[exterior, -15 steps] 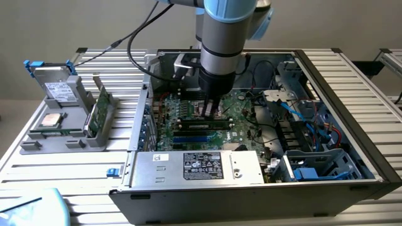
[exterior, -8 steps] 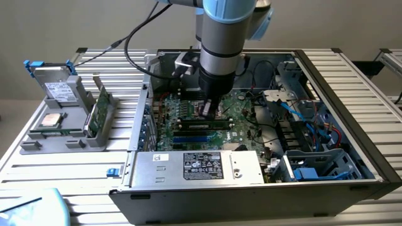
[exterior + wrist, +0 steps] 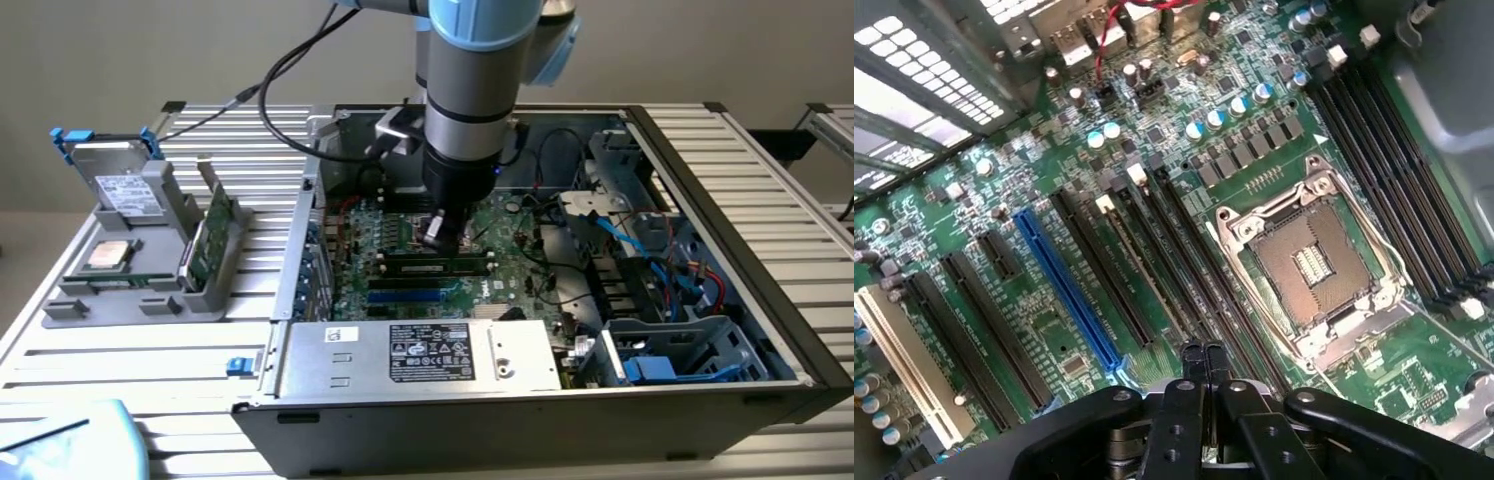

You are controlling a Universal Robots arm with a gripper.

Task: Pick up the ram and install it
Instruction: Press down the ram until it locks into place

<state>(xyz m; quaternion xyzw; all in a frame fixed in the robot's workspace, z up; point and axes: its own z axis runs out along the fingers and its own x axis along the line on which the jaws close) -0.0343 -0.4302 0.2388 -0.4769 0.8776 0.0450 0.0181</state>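
- The gripper (image 3: 1203, 362), its fingers pressed together, bears down on the slim green ram strip (image 3: 434, 265) lying in its motherboard slot.
- Press squarely so it seats evenly.

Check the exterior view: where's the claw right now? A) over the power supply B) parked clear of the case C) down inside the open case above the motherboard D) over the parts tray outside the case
C: the claw sits low inside the open computer case, just above the motherboard and a ram stick lying in a slot, with its fingers shut; the parts tray stands off to the exterior view's left.
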